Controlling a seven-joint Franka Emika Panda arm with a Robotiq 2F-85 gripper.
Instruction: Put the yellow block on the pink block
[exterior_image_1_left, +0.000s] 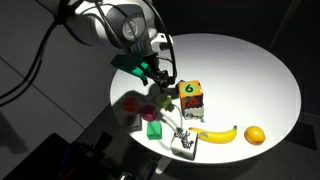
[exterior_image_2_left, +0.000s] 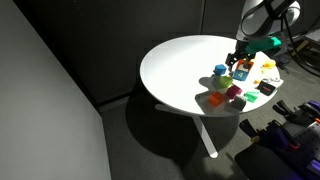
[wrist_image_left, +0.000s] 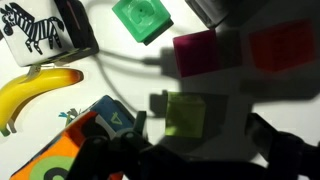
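Note:
In the wrist view the yellow block, a small lime-yellow cube in shadow, lies on the table between the fingers of my gripper. The gripper is open and the block sits closer to one finger. The pink block, a magenta cube, stands just beyond the yellow one and apart from it. In an exterior view my gripper hangs low over the group of cubes, with the pink block near the table's edge. It also hangs over the cubes in the other view.
An orange-red cube stands beside the pink block and a saturated green cube on its other side. A banana, a zebra cube and the larger "6" cube lie close by. All are on a round white table.

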